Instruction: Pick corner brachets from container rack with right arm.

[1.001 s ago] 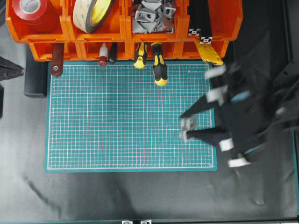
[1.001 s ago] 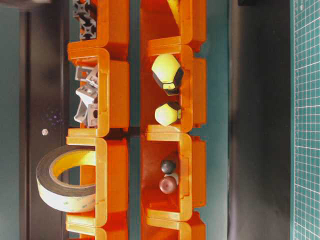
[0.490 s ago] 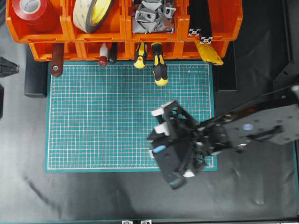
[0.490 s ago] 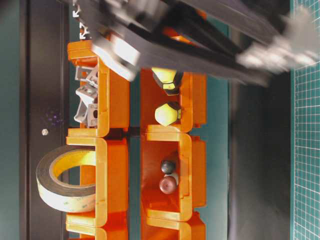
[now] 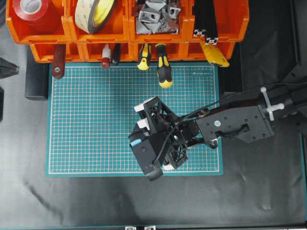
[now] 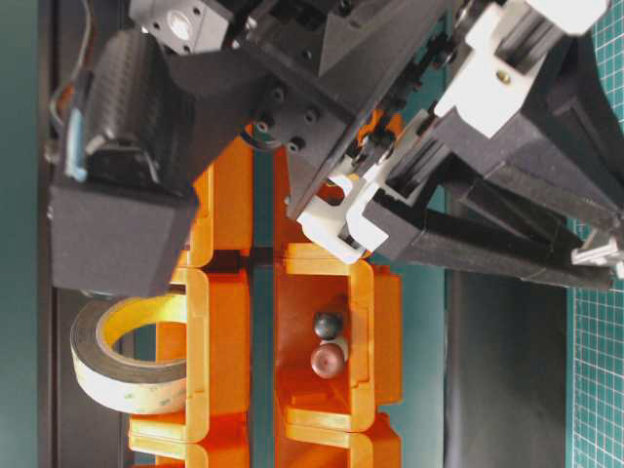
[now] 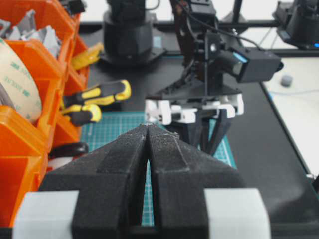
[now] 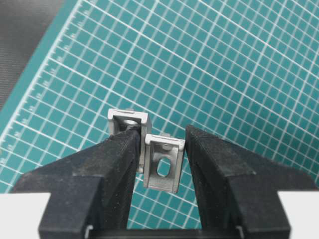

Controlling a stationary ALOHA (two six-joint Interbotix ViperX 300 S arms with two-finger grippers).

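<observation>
My right gripper (image 8: pixel 160 144) is shut on a small grey corner bracket (image 8: pixel 162 167) with an oval hole. A second bracket (image 8: pixel 127 121) sits against the outer tip of its left finger. From overhead the right arm reaches in from the right, and its gripper (image 5: pixel 160 136) hangs over the lower middle of the green mat (image 5: pixel 96 120). More corner brackets (image 5: pixel 156 17) lie in an upper bin of the orange container rack (image 5: pixel 48 36). My left gripper (image 7: pixel 148 130) is shut and empty, at the far left (image 5: pixel 7 68).
Red tape (image 5: pixel 31 9) and a roll of double-sided tape (image 5: pixel 93 14) fill the left bins. Black profile bars (image 5: pixel 204 19) lie in the right bin. Yellow-black screwdrivers (image 5: pixel 163 72) stick out of the lower bins over the mat's far edge. The right arm blocks most of the table-level view.
The right arm has swung from the right side of the table leftwards, to the lower middle of the mat. The left gripper has stayed put.
</observation>
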